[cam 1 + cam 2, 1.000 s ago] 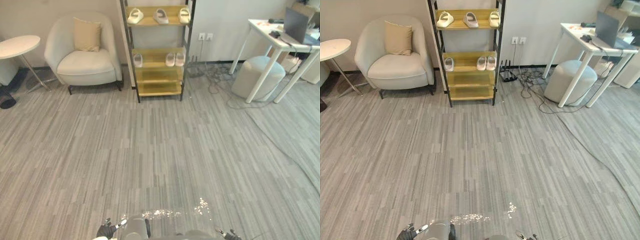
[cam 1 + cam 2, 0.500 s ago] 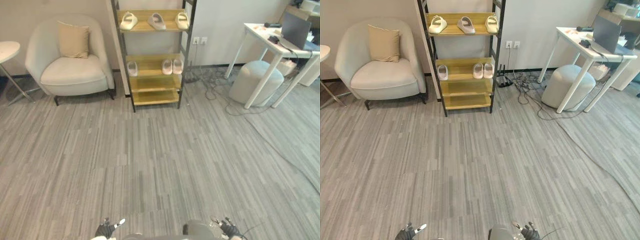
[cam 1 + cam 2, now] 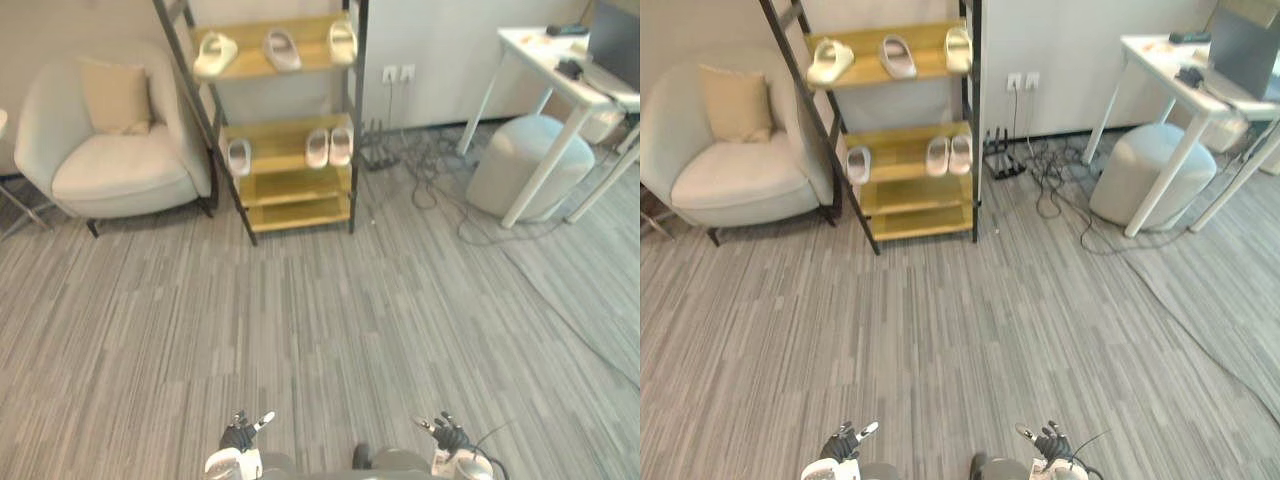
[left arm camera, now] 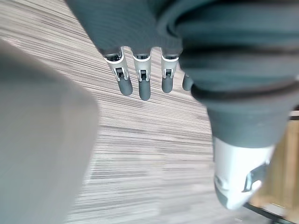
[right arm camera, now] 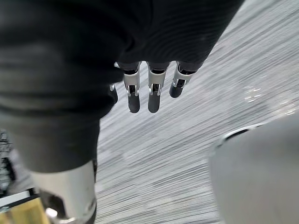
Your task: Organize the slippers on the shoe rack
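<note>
The shoe rack (image 3: 295, 187) stands at the far side of the room against the wall, well apart from both hands. Three pale slippers (image 3: 283, 49) lie spaced along its top shelf. On the shelf below, a single slipper (image 3: 239, 156) sits at the left and a pair of slippers (image 3: 318, 147) side by side at the right. A cream armchair (image 3: 110, 165) is just left of the rack, and a round grey pouf (image 3: 522, 166) is far right. The left hand (image 3: 240, 436) and right hand (image 3: 451, 437) hang low at the near edge over the grey carpet (image 3: 320, 320). The left fingers (image 4: 144, 86) and right fingers (image 5: 153, 95) are straight, slightly spread, holding nothing.
</note>
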